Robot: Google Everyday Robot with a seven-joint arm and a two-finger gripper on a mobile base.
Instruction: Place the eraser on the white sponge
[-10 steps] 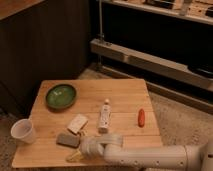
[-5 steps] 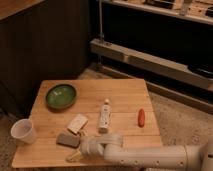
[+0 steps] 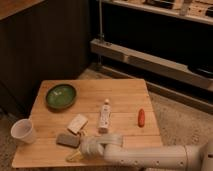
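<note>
The tool (image 3: 80,149) is seen low over the near edge of the bench (image 3: 125,92), at the end of the pale arm (image 3: 150,156) that reaches in from 4 o'clock. Whether the tool is wide or narrow cannot be told, and nothing is seen held in it.

Against the frames from half a second and a second ago, no change is found: the tool and arm are set in the same place, and nothing on the bench is shifted.

The eraser (image 3: 67,140) is found lying flat on the bench just beside the tool, at its 10 o'clock. Whether the two touch cannot be told. The white sponge (image 3: 77,123) is found at the tool's 12 o'clock, just beside the eraser's far right corner, and the eraser is not on it.

Farther out, a white tube (image 3: 105,116) is laid at 1 o'clock and a small red object (image 3: 141,117) at 2 o'clock. A green bowl (image 3: 61,96) is set at 11 o'clock, and a white cup (image 3: 23,131) at 9 o'clock near the bench's left edge. Nothing is placed between the eraser and the sponge.
</note>
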